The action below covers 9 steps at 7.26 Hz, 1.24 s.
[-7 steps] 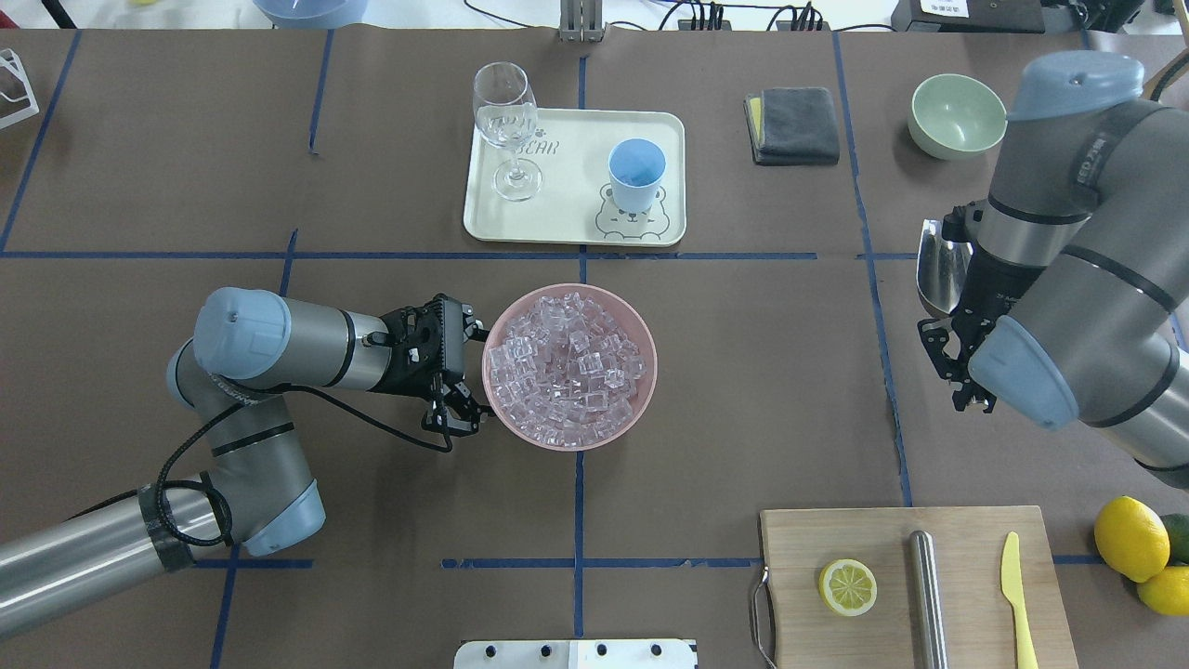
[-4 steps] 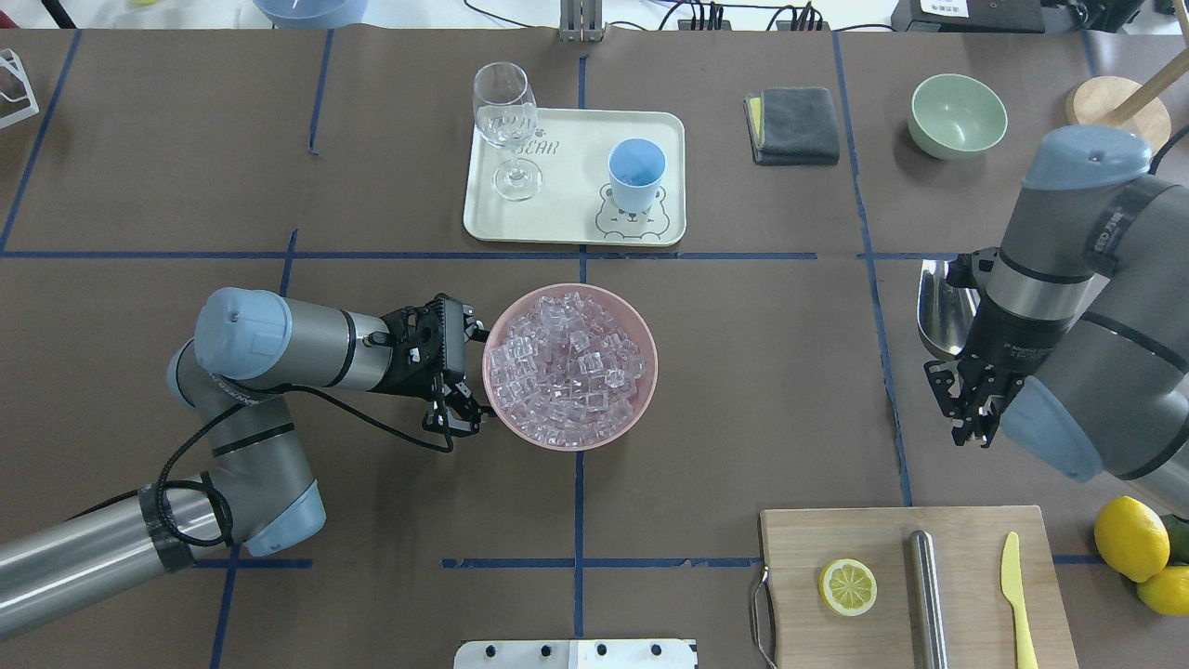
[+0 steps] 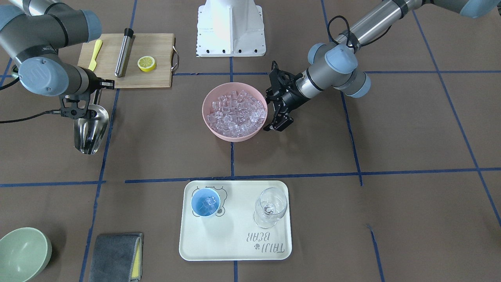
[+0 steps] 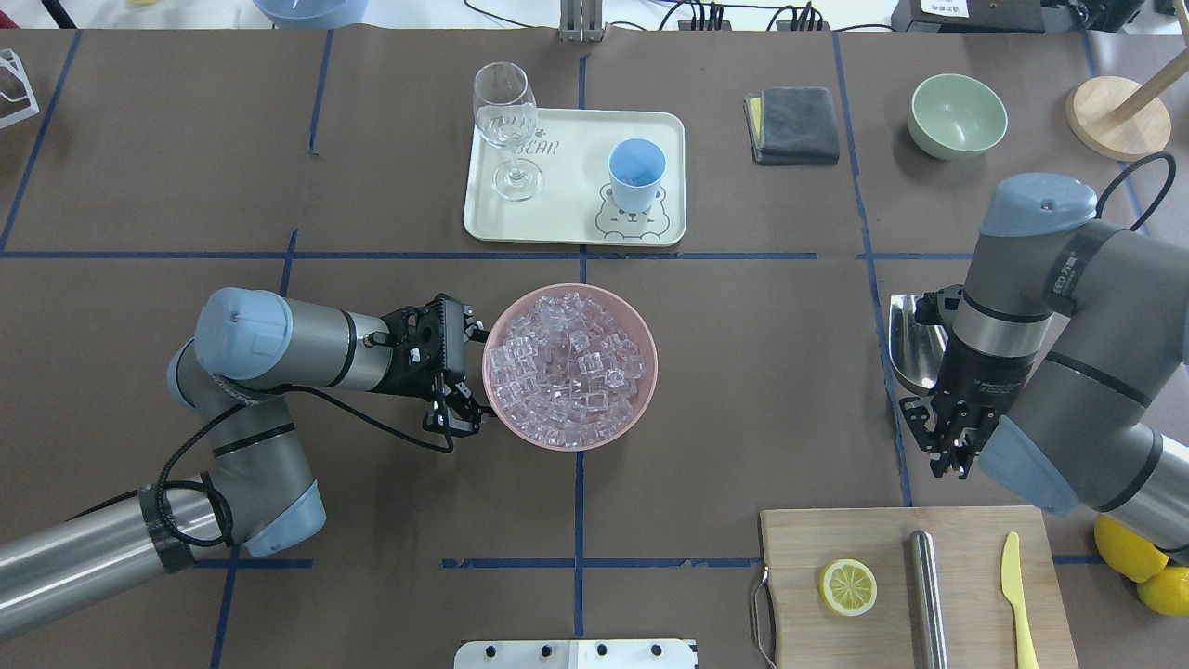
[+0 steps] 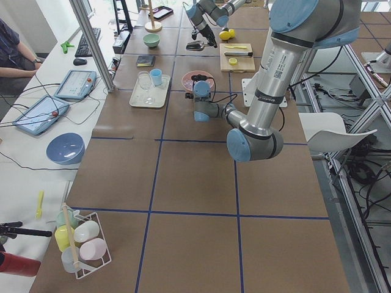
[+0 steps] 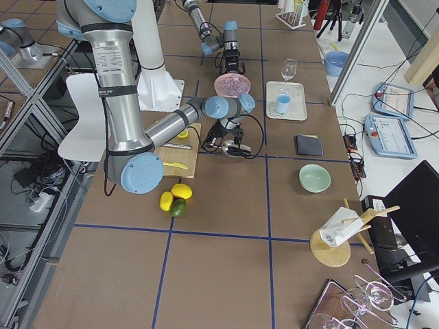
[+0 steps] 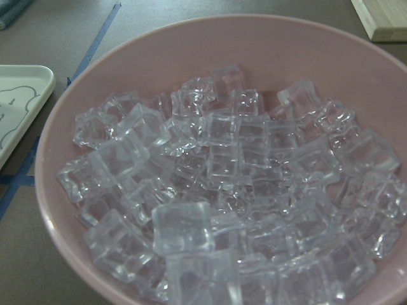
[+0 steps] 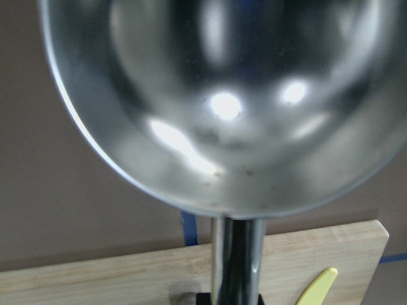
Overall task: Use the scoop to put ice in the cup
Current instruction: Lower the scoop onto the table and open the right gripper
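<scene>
Right gripper [image 3: 83,112] is clamped on the thin handle of the scoop [image 3: 89,131], whose blade is empty. Since a second ago this arm has carried the scoop back toward the robot, nearer the cutting board [image 3: 156,47], and the round wooden stand [image 4: 1117,119] it hid is now uncovered. The left gripper [image 3: 278,126] has stayed put just beside the pink bowl [image 3: 213,131]; its fingers are wide apart. The ice [image 3: 235,110] heaps that bowl, well apart from the scoop, and a few cubes lie in the cup [image 3: 195,203], which stands on the tray [image 3: 235,244] beside a wine glass [image 3: 270,207], far from both grippers. Brown paper crossed with blue tape covers the table [image 3: 411,129], and a person [image 5: 11,46] sits at a side desk
</scene>
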{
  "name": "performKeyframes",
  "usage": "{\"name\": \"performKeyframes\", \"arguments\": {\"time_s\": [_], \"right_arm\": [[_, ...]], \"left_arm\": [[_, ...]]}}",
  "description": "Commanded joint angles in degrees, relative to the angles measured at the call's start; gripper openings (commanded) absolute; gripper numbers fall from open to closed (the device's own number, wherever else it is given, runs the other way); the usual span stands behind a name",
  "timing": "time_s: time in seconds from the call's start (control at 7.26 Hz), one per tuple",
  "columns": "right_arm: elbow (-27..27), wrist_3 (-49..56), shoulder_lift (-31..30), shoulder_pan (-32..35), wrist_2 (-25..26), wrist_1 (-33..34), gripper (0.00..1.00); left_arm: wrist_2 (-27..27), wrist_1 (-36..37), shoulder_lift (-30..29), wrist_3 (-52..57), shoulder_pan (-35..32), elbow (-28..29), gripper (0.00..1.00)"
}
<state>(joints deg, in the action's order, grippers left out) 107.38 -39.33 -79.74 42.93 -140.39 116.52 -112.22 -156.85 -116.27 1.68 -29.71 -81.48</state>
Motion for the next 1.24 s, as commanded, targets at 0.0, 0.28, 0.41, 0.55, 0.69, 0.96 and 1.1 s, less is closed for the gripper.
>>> {"name": "performKeyframes", "arguments": {"time_s": [0.0, 0.28, 0.41, 0.55, 0.69, 0.96, 1.1], "right_arm": [[-2.3, 0.0, -0.4, -0.6, 0.0, -3.2, 0.0], [-2.4, 0.0, -0.9, -0.6, 0.0, -3.2, 0.0], [-2.4, 0.1, -0.9, -0.6, 0.0, -3.2, 0.0], [-2.4, 0.4, -0.9, -0.6, 0.0, -3.2, 0.08], [-2.4, 0.7, -0.8, -0.6, 0.2, -3.3, 0.95], [-2.1, 0.3, 0.1, -0.6, 0.2, -3.3, 1.0], [-1.6, 0.2, 0.4, -0.4, 0.2, -3.3, 1.0]], "left_arm": [[0.1, 0.2, 0.1, 0.1, 0.0, 0.0, 1.0], [0.1, 0.1, 0.1, 0.1, 0.0, 0.0, 1.0], [0.1, 0.1, 0.1, 0.1, 0.0, 0.0, 1.0], [0.1, 0.1, 0.1, 0.1, 0.0, 0.0, 1.0], [0.1, 0.1, 0.1, 0.1, 0.0, 0.0, 1.0], [0.1, 0.1, 0.1, 0.1, 0.0, 0.0, 1.0], [0.1, 0.1, 0.1, 0.1, 0.0, 0.0, 1.0]]}}
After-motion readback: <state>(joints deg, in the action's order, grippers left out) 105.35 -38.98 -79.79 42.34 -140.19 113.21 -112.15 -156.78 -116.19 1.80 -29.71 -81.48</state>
